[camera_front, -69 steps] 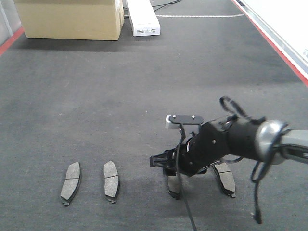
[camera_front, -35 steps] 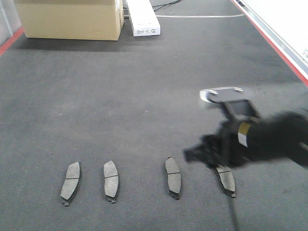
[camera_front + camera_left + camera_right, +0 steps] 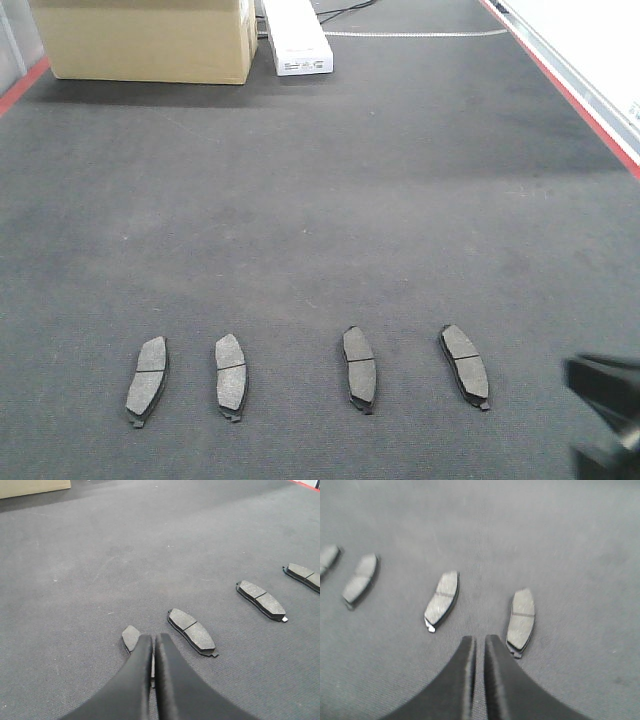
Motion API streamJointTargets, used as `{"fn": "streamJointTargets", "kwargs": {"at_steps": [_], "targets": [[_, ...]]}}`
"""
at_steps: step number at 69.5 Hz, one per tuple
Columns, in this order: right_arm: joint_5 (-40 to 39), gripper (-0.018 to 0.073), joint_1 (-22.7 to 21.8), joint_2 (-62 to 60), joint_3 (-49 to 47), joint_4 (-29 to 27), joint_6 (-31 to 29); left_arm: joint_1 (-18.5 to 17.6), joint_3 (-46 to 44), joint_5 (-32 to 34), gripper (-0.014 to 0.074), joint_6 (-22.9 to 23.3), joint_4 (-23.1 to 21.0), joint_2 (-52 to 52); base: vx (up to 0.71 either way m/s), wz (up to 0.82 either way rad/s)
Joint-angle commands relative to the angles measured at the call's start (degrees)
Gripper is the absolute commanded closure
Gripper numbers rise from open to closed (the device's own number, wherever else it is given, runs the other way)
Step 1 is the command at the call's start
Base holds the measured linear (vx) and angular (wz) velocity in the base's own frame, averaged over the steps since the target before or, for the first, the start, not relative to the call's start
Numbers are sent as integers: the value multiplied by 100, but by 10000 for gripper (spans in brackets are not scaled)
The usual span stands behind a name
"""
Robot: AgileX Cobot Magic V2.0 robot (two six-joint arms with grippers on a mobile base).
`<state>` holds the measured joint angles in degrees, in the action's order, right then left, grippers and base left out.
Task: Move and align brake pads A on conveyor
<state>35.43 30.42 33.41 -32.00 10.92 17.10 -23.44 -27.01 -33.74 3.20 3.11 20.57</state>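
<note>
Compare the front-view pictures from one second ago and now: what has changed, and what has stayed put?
The right arm has pulled back to the lower right corner, uncovering the two right-hand brake pads. All four pads lie where they were on the belt, as do the boxes.

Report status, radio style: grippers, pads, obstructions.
Left gripper shut, empty; right gripper shut, empty. Four brake pads in a row on conveyor. Cardboard box far off; nothing obstructing.
</note>
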Motion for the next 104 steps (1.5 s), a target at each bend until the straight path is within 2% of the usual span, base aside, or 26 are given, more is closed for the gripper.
{"fn": "streamJointTargets", "kwargs": {"at_steps": [1, 20, 104], "targets": [[-382, 568, -11, -469, 75, 126, -25, -20, -141, 402, 603, 37, 1, 42, 0, 0], [-619, 566, -11, -1353, 464, 133, -25, -20, -141, 402, 603, 37, 1, 42, 0, 0], [-613, 566, -11, -1360, 464, 127, -25, -20, -141, 406, 603, 37, 1, 42, 0, 0]]}}
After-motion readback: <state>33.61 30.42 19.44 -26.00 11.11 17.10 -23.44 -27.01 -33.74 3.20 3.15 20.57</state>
